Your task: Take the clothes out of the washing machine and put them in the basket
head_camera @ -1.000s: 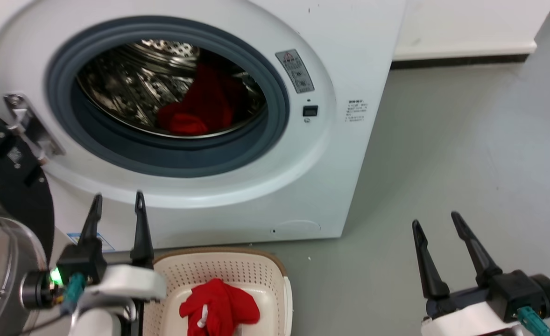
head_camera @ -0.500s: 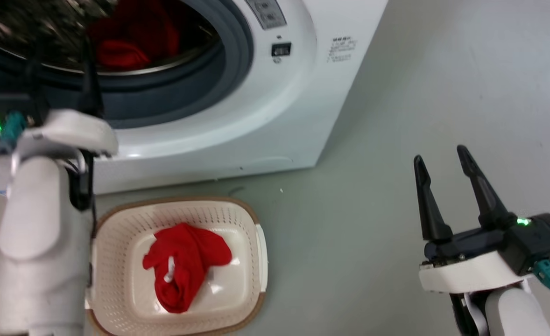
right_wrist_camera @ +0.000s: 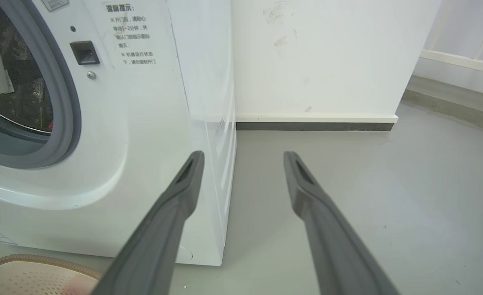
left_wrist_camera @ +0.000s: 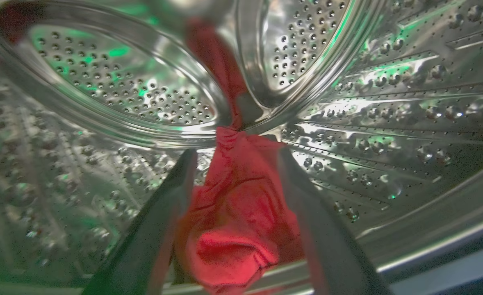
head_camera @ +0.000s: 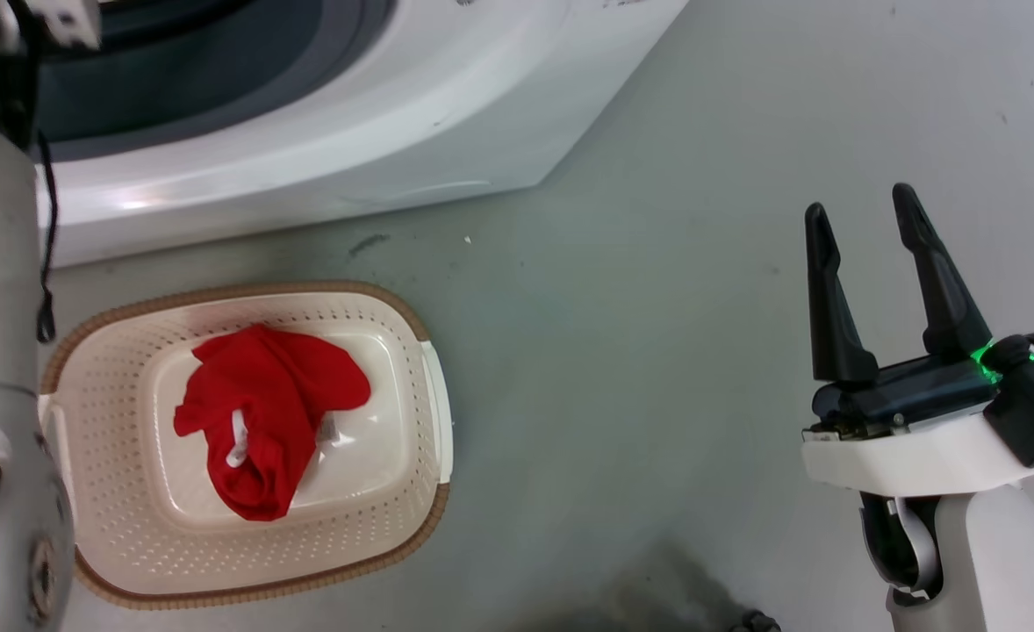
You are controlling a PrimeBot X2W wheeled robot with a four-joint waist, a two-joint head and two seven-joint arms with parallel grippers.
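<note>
The job looks about half done, as far as can be judged. At the far left the left claw (left_wrist_camera: pixel 237 151) is inside the washer's drum (left_wrist_camera: pixel 122 94). Its two long dark fingers are spread wide with a red garment (left_wrist_camera: pixel 233 229) lying between them, not yet pinched, so that one has to be gripped, drawn out and dropped. The drum is shiny curved steel dotted with small holes, and the cloth is soft and crumpled into folds. Next comes the basket (head_camera: pixel 245 288) on the floor just before the washer (head_camera: pixel 306 149). It is a low oval of cream plastic with pierced sides and a brown woven-look rim, already holding a bunched red piece (head_camera: pixel 262 412) with a small white tag (head_camera: pixel 238 439). The washer's front is smooth, glossy white. Over the grey floor (head_camera: pixel 640 351) at the right, the right claw (head_camera: pixel 860 200) hangs spread and empty.
</note>
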